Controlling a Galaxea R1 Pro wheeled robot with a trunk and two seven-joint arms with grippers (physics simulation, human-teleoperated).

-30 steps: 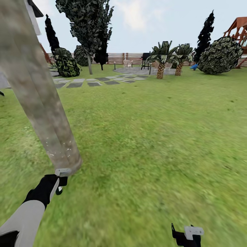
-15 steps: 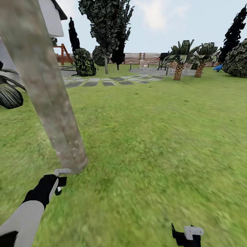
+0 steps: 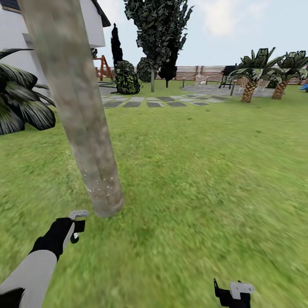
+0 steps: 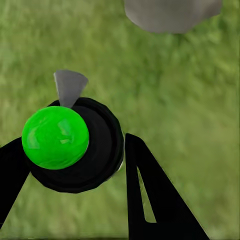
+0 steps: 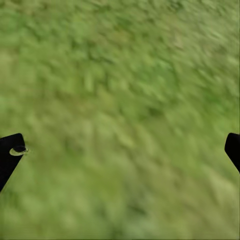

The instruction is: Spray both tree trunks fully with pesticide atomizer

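Now: left tool [image 3: 76, 226] grips spray bottle [image 3: 78, 215], black head up, just short of tree trunk [image 3: 81, 115] base, w/ white flecks low on bark. Right tool [image 3: 233, 293] spread wide, empty, over lawn [image 3: 201, 171].

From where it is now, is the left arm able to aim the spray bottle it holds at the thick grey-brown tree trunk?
Probably yes. The left gripper holds the spray bottle with a black head just short of the thick grey-brown tree trunk, and between them lies open green lawn.
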